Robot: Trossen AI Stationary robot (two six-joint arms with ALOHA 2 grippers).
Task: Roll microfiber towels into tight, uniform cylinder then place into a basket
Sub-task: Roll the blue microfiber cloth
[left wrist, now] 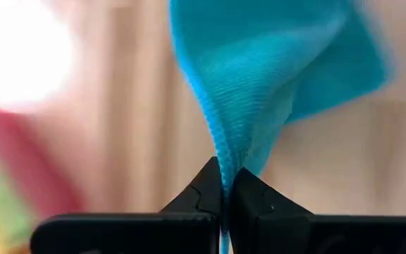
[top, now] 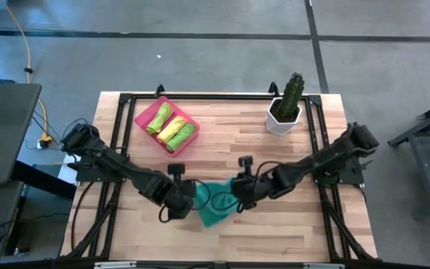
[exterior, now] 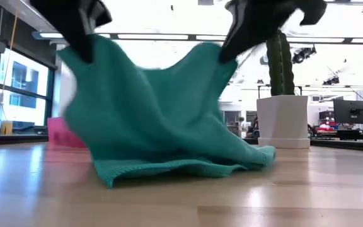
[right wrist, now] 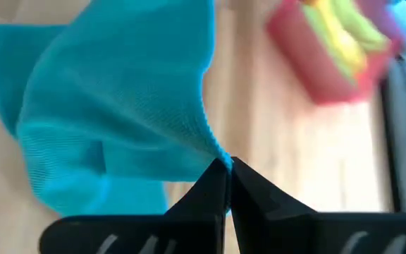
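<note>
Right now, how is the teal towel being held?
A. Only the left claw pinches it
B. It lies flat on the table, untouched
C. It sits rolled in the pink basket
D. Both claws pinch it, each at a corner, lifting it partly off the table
D: the left claw and the right claw are each shut on a corner of the teal towel, whose lower edge drapes on the table.
</note>
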